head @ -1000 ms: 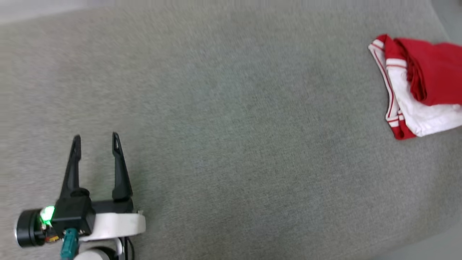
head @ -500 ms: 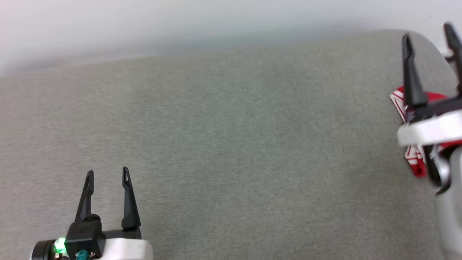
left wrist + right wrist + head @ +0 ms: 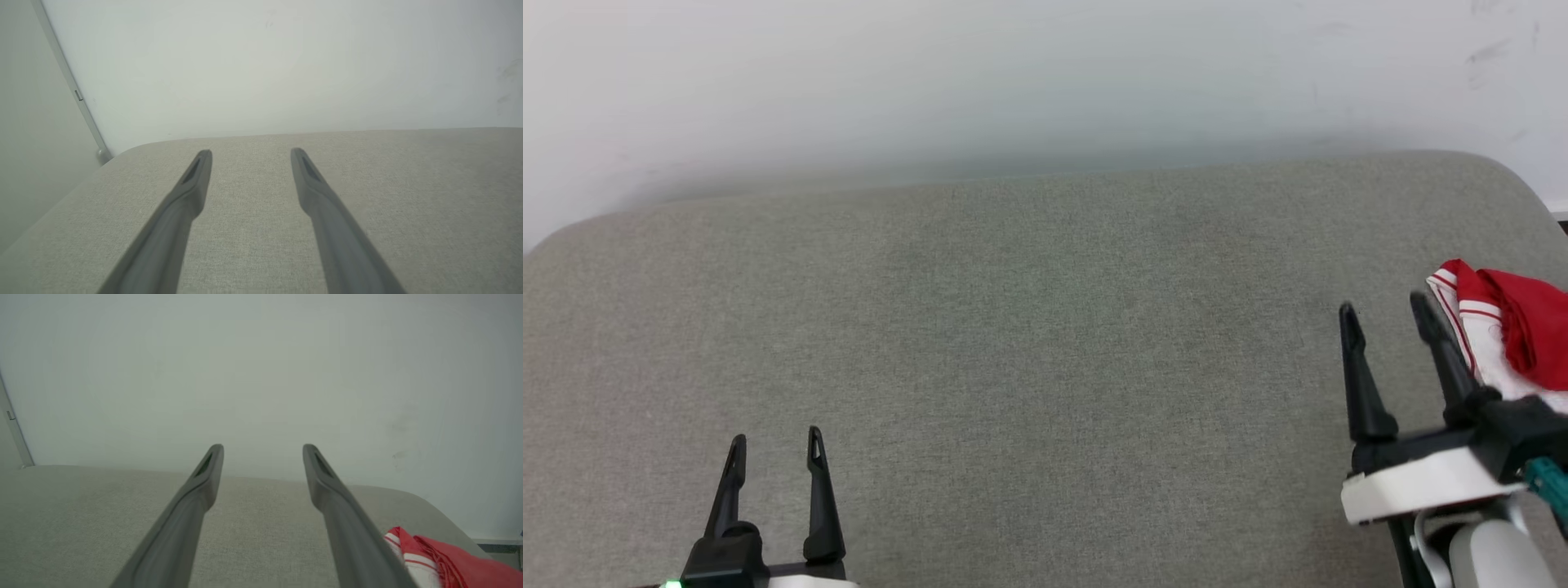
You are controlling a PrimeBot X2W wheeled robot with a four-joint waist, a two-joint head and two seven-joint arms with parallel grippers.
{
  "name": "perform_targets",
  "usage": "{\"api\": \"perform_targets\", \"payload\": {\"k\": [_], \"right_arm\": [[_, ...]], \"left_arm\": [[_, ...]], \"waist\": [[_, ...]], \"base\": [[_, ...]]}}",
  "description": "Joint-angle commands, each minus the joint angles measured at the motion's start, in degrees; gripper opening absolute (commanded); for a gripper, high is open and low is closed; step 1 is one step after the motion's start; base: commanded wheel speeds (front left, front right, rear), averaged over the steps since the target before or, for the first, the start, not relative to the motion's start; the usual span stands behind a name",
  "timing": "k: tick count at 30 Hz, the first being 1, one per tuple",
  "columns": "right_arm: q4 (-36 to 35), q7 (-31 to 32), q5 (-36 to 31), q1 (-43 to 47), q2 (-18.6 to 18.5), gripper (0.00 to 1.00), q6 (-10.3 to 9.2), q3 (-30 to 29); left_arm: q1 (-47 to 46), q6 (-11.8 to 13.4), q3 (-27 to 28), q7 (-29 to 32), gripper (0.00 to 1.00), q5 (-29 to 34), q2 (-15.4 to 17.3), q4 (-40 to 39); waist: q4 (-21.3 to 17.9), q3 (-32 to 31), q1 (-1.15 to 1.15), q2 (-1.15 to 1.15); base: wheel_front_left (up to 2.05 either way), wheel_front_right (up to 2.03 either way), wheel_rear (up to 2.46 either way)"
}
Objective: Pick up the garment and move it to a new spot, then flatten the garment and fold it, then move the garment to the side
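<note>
**Item:** the garment [image 3: 1515, 347], a red jersey with white-and-red striped trim and white inside showing. It lies in a compact, layered bundle at the far right end of the grey cushion [image 3: 1045, 327], partly cut off by the head view's edge. No lettering is legible.

**Contact:** none. It rests on the cushion below and to the right of the right gripper [image 3: 1383, 305], whose outer finger crosses in front of the striped trim in the head view. The finger does not touch the cloth.

**Step, as judged:** the last one, moving the garment to the side. The bundle looks folded and parked at the end, with the broad middle of the cushion bare (a first pick-up not yet begun would look much the same, so this is a lean, not a certainty).

**Next move, as judged:** if the task is done, the arms need only hold off the cloth. If not, the right gripper must swing rightward and drop onto the near trim edge, then close.

**Right gripper:** fingers spread wide, nothing between them, pointing up and away toward the pale wall [image 3: 1013, 82], held high over the cushion.

**Left gripper** [image 3: 776, 436]**:** fingers likewise spread and holding nothing, at the lower left, well apart from the garment, tips aimed at the cushion's far edge
</note>
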Motion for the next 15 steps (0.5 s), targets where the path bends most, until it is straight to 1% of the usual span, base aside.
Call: {"api": "perform_targets", "payload": {"k": [1,11,15], "right_arm": [[-0.31,-0.08,0.25,1.39,0.45,1.00,-0.04,-0.14],[-2.07,-0.08,0.67,9.86,2.11,1.00,-0.04,-1.55],[-2.82,-0.08,1.05,11.73,2.42,1.00,-0.04,-1.48]], "left_arm": [[0.66,-0.04,0.19,-0.12,1.00,-0.19,-0.10,0.03],[2.56,-1.96,-0.03,-0.12,1.00,-0.73,-0.26,1.48],[3.07,-2.37,0.13,-0.12,1.00,-0.91,-0.31,2.14]], "waist": [[0.00,-0.27,0.01,0.00],[1.05,-2.00,0.01,0.00],[1.45,-2.37,0.01,0.00]], "base": [[0.00,0.00,0.00],[0.00,0.00,0.00],[0.00,0.00,0.00]]}}
